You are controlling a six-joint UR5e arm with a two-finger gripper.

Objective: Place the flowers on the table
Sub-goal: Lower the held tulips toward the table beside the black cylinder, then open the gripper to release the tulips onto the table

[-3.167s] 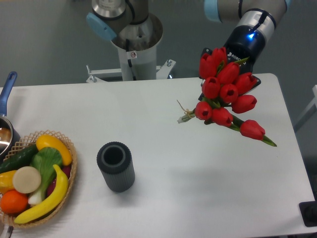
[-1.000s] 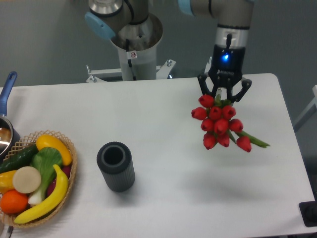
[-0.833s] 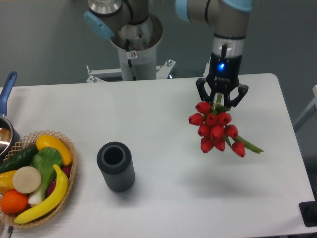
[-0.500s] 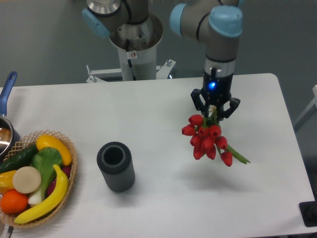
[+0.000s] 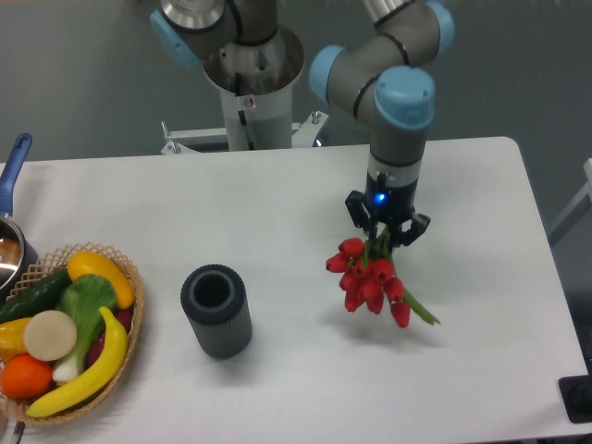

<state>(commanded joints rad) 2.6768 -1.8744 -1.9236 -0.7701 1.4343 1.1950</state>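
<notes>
The flowers [image 5: 368, 282], a bunch of red tulips with green stems, hang heads down over the right half of the white table [image 5: 305, 370]. My gripper [image 5: 384, 233] points down from above and is shut on the stems just over the blooms. One green leaf sticks out to the lower right of the bunch. The bunch casts a faint shadow on the tabletop below it; whether the lowest blooms touch the surface I cannot tell.
A dark grey ribbed cylinder vase [image 5: 215, 310] stands upright left of the flowers. A wicker basket [image 5: 129, 287] of fruit and vegetables sits at the left edge, with a blue-handled pot [image 5: 11, 199] behind it. The arm's base post [image 5: 252, 88] rises behind the table.
The gripper has carried the flowers from the back right corner leftward and forward, and lower toward the tabletop. The bunch has swung from lying tilted to hanging heads down.
</notes>
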